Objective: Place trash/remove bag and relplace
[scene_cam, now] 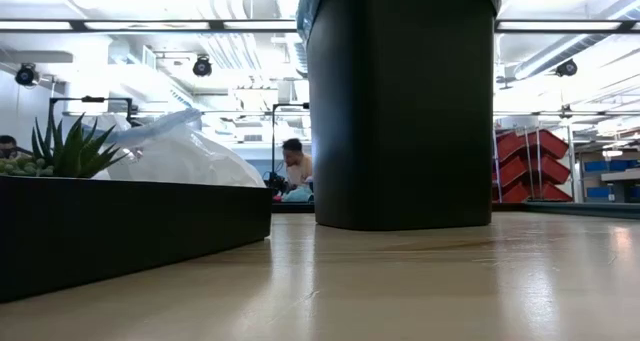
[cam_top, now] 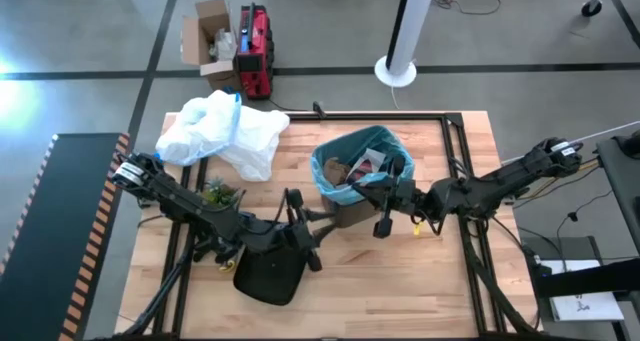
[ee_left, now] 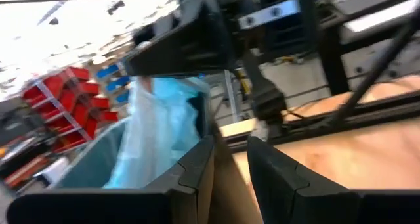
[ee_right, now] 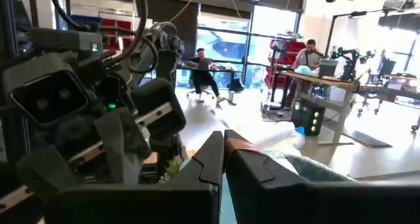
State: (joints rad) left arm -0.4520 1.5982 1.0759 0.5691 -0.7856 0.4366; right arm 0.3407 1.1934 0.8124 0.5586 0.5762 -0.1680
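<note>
In the high view, a white translucent plastic bag [cam_top: 222,131] lies crumpled at the upper left of the wooden table [cam_top: 420,291], hanging a little over the table's far edge; just below it a small green plant [cam_top: 218,192] sits in a dark tray, which fills the lower left of the low view [scene_cam: 120,231]; the left arm runs from the left edge toward the centre, and the left gripper [cam_top: 330,217] sits low at centre frame, its fingers narrowly parted at the bin's near side; in the left wrist view the bin's brownish side stands in the slit between the two fingers [ee_left: 197,175], but whether they press it cannot be told; a black flat object [cam_top: 270,276] lies below the arm at lower centre.

The bin [cam_top: 362,166] stands just right of centre, lined with the bag [cam_top: 330,173], a crinkly light-blue film folded over the rim; inside lies the trash [cam_top: 362,167], brown paper and small printed wrappers; in the low view the bin [scene_cam: 400,111] is a tall dark cylinder with the liner's edge at its top.

The right gripper [cam_top: 382,224] comes from the right edge and hangs just beside the bin's lower right rim, fingers pressed shut on the liner's edge, as the left wrist view shows.

Bare wood stretches along the bottom and lower right of the table; a dark frame rail runs along its upper and right edges.
</note>
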